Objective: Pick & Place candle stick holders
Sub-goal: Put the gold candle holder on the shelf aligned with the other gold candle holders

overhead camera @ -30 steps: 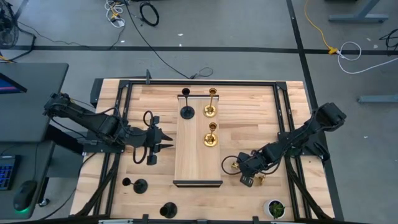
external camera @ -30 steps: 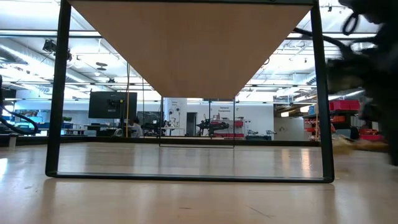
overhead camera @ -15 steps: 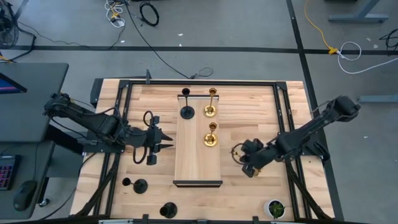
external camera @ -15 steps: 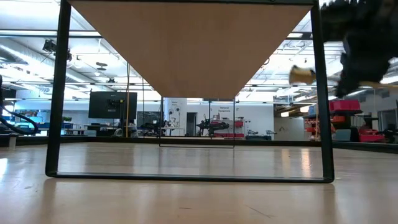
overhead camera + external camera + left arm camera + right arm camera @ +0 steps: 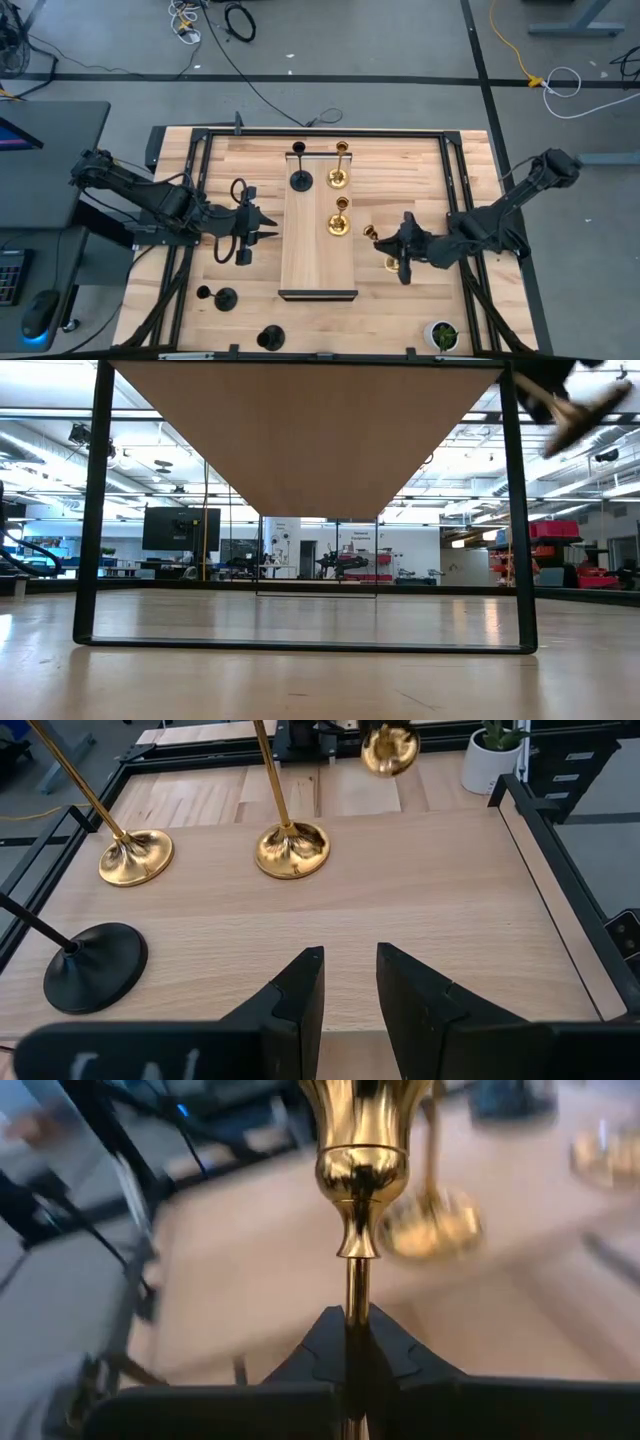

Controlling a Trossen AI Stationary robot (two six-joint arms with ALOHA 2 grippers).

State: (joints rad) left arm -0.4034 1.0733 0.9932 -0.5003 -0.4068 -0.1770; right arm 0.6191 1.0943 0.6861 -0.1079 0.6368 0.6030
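Note:
My right gripper (image 5: 400, 248) is shut on a gold candle stick holder (image 5: 369, 232), held in the air just right of the raised wooden board (image 5: 318, 262). Its cup (image 5: 362, 1140) points away from the fingers toward the board. It also shows in the low view (image 5: 578, 408), high at the right. On the board stand two gold holders (image 5: 339, 222) (image 5: 339, 178) and one black holder (image 5: 300, 180), each on its round base. Two black holders (image 5: 225, 297) (image 5: 270, 338) stand on the table at the near left. My left gripper (image 5: 350, 990) is open and empty at the board's left edge. My right gripper pinches the gold holder's thin stem (image 5: 354, 1285) between its two fingers, below the cup. The fingers come from the table's right side and lie across the stem. The holder is lifted clear of the table and tilted, with its cup toward the board and its base (image 5: 592, 402) lower.
A small green plant in a white pot (image 5: 441, 335) stands at the near right corner. A black frame (image 5: 470, 290) runs along the table's sides. Bare tabletop lies between the board and the right rail.
My right gripper has risen from the table with the gold holder and gone toward the far edge and the board. The holder, which lay low by the near right, is now lifted clear and tilted, cup toward the board.

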